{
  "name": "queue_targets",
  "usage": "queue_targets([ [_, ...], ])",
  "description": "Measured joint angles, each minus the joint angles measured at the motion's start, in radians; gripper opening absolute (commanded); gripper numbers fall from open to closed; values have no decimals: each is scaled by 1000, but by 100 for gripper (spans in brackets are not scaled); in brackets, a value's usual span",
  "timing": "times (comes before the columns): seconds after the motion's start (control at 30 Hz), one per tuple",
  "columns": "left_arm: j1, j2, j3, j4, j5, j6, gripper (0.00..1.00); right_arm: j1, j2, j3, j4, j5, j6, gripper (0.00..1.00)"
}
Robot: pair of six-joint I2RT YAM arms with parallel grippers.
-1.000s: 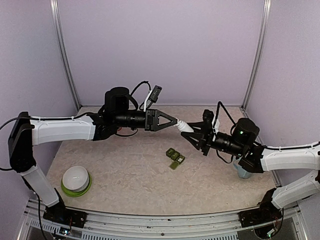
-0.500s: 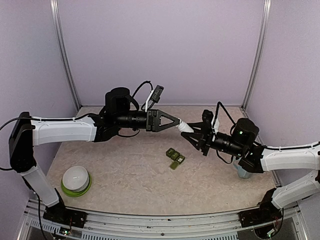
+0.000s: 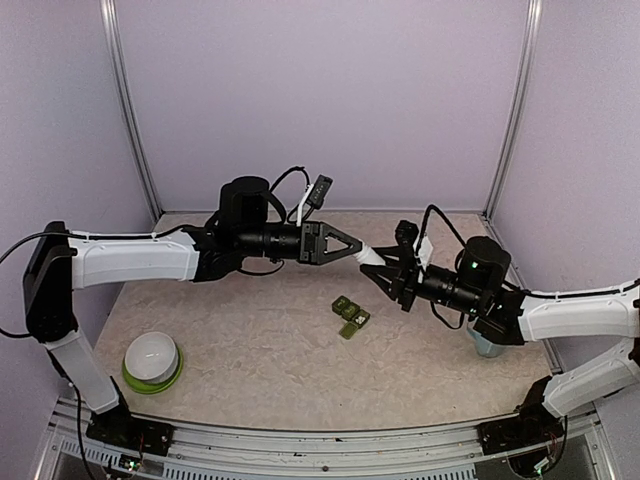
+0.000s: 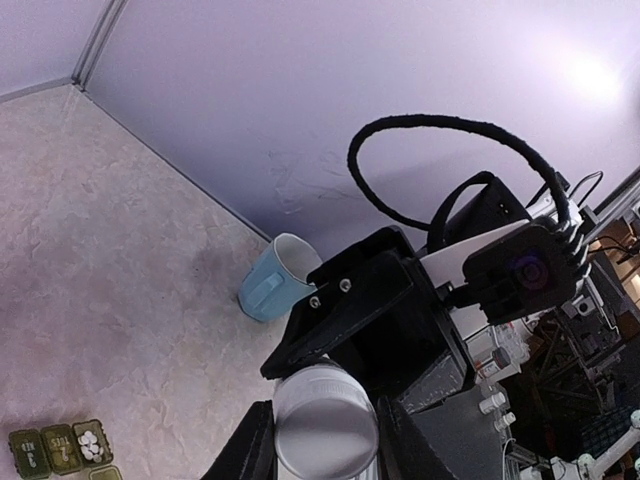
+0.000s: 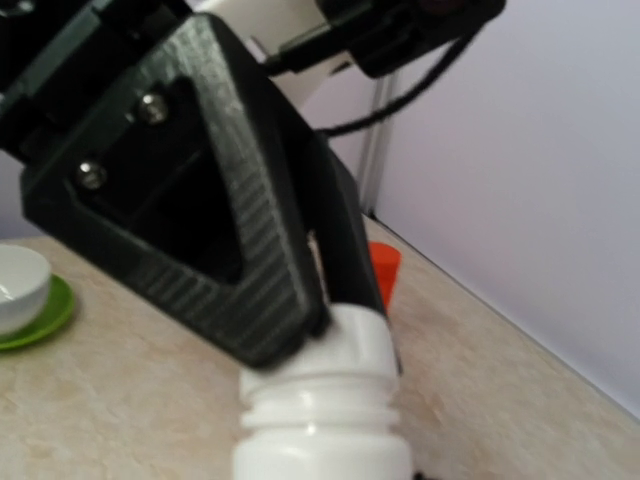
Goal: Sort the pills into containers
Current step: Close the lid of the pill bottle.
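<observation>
Both grippers meet in mid-air above the table. My left gripper [image 3: 360, 250] is shut on the cap [image 5: 355, 340] of a small white bottle [image 3: 372, 258]. My right gripper [image 3: 388, 270] is shut on the bottle's body [image 5: 325, 450]. Bare threads show between cap and body. In the left wrist view the round cap [image 4: 325, 430] sits between my left fingers [image 4: 250, 450]. The dark green containers [image 3: 350, 314] lie on the table below the bottle. They also show in the left wrist view [image 4: 60, 448], with white pills [image 4: 88, 442] in one compartment.
A light blue mug [image 3: 487, 345] stands under the right arm, also in the left wrist view [image 4: 272, 285]. A white bowl on a green saucer [image 3: 152, 360] sits at the front left. An orange-red bottle [image 5: 383, 268] stands by the back wall.
Both grippers, joined at the bottle, have shifted slightly. The left arm has reached a little further right. The containers have not moved.
</observation>
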Motion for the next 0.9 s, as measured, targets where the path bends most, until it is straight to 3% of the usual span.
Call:
queue_targets([
  [0.53, 6, 50, 35, -87, -30, -43, 30, 100, 8, 2, -82, 299, -176, 10],
  [0.7, 19, 82, 35, -79, 25, -93, 29, 150, 31, 3, -93, 423, -267, 10],
  [0.9, 23, 94, 18, -32, 37, -123, 29, 166, 37, 3, -95, 468, -287, 10],
])
